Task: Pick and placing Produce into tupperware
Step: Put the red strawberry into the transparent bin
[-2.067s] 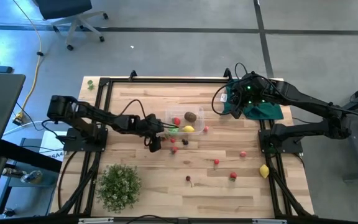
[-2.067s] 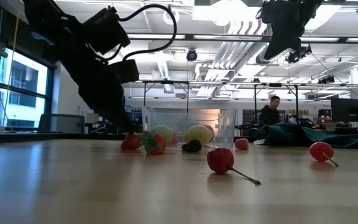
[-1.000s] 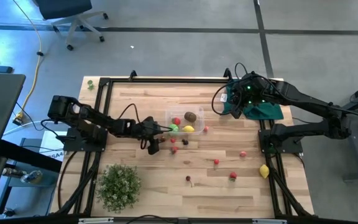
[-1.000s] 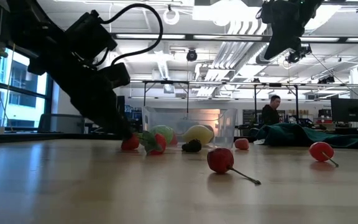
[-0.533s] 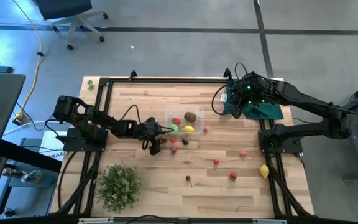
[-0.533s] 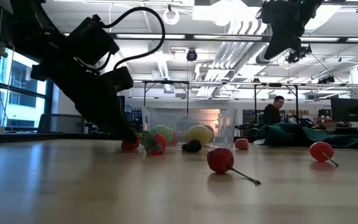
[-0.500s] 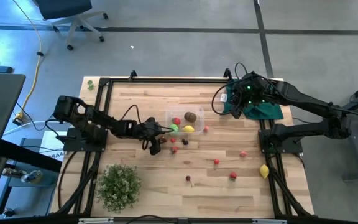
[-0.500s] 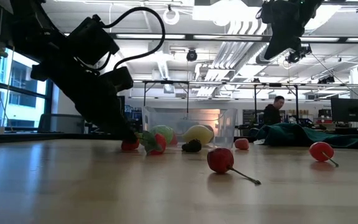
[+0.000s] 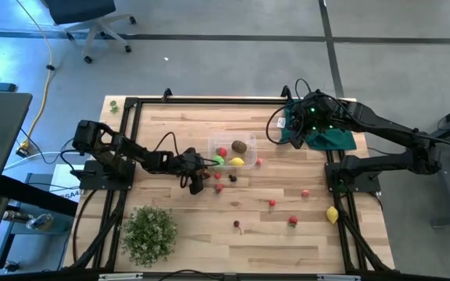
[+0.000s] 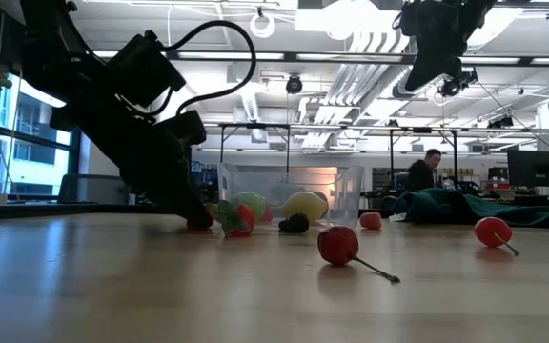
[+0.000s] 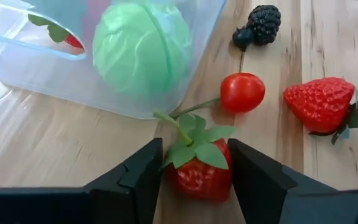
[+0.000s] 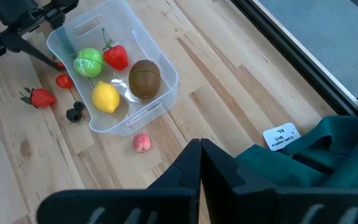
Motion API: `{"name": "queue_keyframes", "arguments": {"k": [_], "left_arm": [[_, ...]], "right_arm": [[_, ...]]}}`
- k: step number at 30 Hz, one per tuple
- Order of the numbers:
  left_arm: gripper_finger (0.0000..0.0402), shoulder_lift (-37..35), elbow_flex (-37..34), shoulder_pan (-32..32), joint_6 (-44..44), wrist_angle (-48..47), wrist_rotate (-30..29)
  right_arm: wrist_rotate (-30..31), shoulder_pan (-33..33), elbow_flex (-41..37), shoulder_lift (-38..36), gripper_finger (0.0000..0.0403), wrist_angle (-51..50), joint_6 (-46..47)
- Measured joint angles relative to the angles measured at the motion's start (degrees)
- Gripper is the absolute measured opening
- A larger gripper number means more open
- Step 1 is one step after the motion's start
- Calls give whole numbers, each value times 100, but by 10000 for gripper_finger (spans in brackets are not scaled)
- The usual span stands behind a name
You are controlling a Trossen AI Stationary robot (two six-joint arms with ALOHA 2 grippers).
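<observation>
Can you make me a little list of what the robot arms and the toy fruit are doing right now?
left gripper: down on the table beside the tub, fingers on both sides of a strawberry
right gripper: shut, held up over the green cloth
tub: holds green ball, lemon, kiwi, one strawberry
still on table: cherry tomato, blackberry, another strawberry

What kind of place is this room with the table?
Probably a robotics lab in an open-plan office. The low view shows exposed ceiling ducts and a person seated behind the table; the high view shows a wheeled office chair on a bare concrete floor.
</observation>
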Motion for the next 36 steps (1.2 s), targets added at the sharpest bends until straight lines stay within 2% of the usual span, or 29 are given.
{"name": "queue_keyframes", "arguments": {"k": [6,13,27,36], "left_arm": [[135,-2,9,10,-71,-54,9],[148,-2,9,8,-81,-82,0],[144,-2,7,6,-168,-92,-13],[142,-621,-15,-4,-299,-772,-61]], "right_arm": [[-1,2,0,0,0,0,0],[-2,0,0,0,0,1,0],[-1,-1,0,0,0,1,0],[-1,2,0,0,0,0,0]]}}
